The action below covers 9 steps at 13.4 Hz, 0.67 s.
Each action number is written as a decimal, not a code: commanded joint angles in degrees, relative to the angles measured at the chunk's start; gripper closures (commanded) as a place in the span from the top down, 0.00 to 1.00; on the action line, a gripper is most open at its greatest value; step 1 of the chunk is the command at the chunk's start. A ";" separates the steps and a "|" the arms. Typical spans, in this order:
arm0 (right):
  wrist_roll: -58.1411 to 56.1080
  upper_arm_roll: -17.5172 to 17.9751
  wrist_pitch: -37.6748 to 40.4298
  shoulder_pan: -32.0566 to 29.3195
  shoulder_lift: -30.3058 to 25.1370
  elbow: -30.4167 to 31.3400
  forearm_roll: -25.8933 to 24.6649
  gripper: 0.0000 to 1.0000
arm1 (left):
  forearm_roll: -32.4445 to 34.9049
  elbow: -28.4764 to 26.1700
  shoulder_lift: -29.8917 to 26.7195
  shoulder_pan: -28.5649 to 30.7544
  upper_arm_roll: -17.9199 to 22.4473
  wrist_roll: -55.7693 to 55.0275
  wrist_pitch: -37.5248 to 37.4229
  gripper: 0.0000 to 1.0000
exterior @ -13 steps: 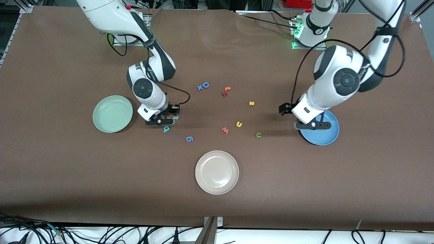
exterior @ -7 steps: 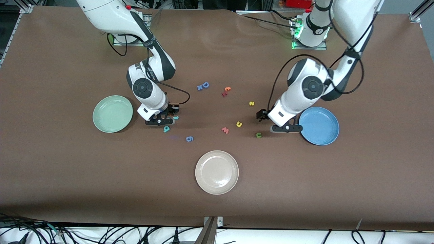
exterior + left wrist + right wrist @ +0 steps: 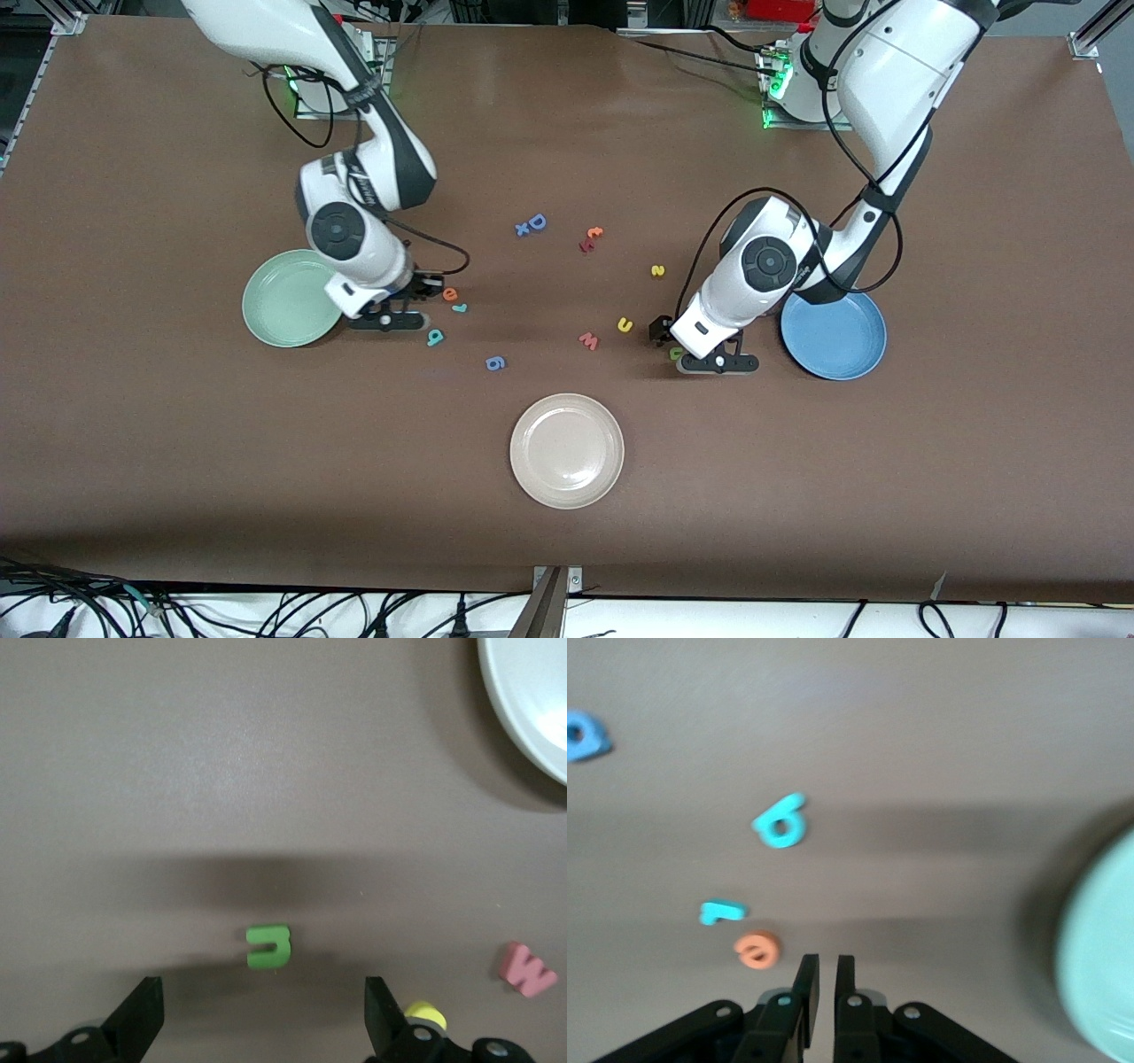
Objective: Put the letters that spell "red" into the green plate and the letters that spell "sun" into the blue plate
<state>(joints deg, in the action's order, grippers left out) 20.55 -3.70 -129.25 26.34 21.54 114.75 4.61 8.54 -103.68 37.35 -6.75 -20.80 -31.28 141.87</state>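
The left hand [image 3: 264, 1028] hung wide over the green "n" [image 3: 267, 947]; the right hand [image 3: 820, 985] was shut empty beside the green plate [image 3: 282, 301].

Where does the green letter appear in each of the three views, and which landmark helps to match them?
Front view: the green letter lies on the table, partly hidden under the left gripper, near the blue plate.
Left wrist view: the green letter lies between the open fingers.
Right wrist view: not in it.
Shared landmark: the pinkish-red w, beside it in both.
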 commanded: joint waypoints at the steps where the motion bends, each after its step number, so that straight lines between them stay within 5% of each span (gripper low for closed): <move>1: -3.41 -4.10 4.61 -0.07 -3.34 -0.49 0.84 0.14 | 3.40 3.31 3.26 -0.90 0.14 -0.62 -0.72 1.00; 4: -10.52 -9.91 8.04 -0.07 -3.61 -0.32 1.01 0.13 | 5.17 3.93 4.66 -1.07 0.23 -0.63 -0.72 1.00; 8: -9.57 -7.73 7.34 0.46 -3.08 -0.32 1.71 0.16 | 6.57 4.89 5.37 -2.83 1.99 -0.80 -0.89 0.98; 9: -9.57 -7.72 7.34 0.46 -2.91 -0.49 1.71 0.27 | 6.57 5.07 5.46 -2.92 1.99 -0.89 -0.98 0.96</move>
<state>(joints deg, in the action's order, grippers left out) 11.13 -11.75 -122.03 26.49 18.56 114.36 5.04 13.07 -100.97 41.88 -8.36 -19.82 -31.28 141.86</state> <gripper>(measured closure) 0.841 0.018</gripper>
